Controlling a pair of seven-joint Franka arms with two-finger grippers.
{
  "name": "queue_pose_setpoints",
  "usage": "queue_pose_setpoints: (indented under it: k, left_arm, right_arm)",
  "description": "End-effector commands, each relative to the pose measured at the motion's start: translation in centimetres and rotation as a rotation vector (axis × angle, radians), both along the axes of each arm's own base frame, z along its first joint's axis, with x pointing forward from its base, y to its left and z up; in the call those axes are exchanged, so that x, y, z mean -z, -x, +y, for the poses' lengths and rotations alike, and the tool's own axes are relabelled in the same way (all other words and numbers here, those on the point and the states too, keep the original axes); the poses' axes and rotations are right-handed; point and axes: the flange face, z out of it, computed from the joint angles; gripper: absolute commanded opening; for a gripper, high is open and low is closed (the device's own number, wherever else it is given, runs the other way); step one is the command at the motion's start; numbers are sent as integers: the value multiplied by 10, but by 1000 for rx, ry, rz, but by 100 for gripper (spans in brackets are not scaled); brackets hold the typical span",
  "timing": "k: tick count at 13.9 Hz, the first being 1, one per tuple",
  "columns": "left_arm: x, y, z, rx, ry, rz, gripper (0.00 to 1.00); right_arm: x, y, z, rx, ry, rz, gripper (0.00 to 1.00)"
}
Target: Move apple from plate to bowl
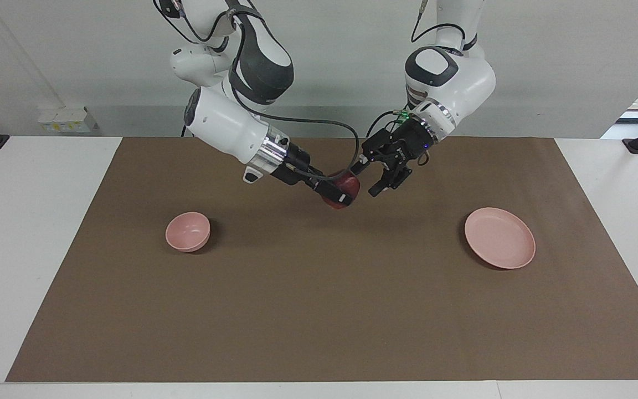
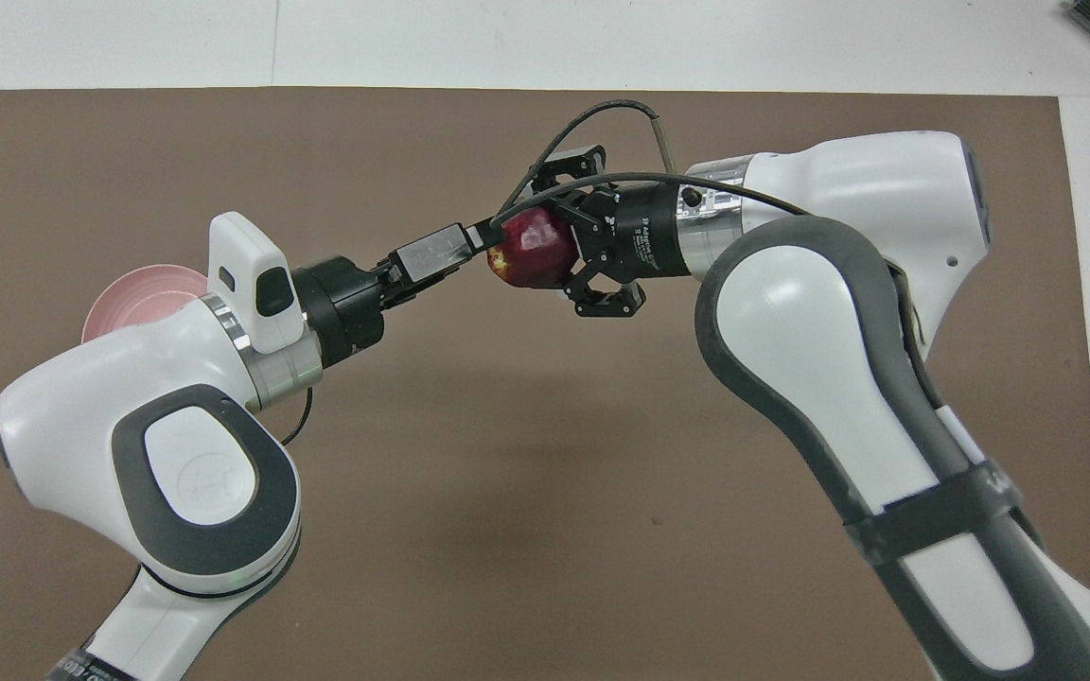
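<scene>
We log the apple [image 1: 350, 184] off the plate [image 1: 499, 238], aloft over the mat [image 1: 297, 305] toward the right arm's end, clamped in the right gripper [image 1: 343, 194]. Left gripper [image 1: 375, 174] just beside it, fingers apart. Bowl [image 1: 188, 231] well apart from the plate.

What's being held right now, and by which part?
The apple, pinched across its middle by the right gripper; the left gripper is open beside it.
</scene>
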Motion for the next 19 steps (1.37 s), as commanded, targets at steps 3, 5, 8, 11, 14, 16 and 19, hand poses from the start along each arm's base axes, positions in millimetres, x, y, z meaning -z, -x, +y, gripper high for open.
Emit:
queue_pose_setpoints:
  k: [3,5,8,11,14,16,19]
  left_arm:
    - [1,-3,7,-6,-35,-17,100]
    - [2,-10,19,-9,-75,-33,100]
    - [2,-20,37,13,-162,-67,100]
    - [7,-32,51,78,-251,-60,100]
    - [7,-47,57,221,-450,8,100]
    - [14,-48,68,300,-658,48,100]
    - [17,-47,84,420,-925,62,100]
  right_arm:
    - [19,20,-30,-102,171,-71,0]
    - [27,23,-37,-164,310,-108,0]
    - [42,13,-78,-342,487,-207,0]
    - [76,-4,-132,-530,595,-306,0]
    - [84,-13,-176,-721,745,-384,0]
    - [85,-15,-189,-860,824,-430,0]
    - [86,-16,-212,-1064,910,-467,0]
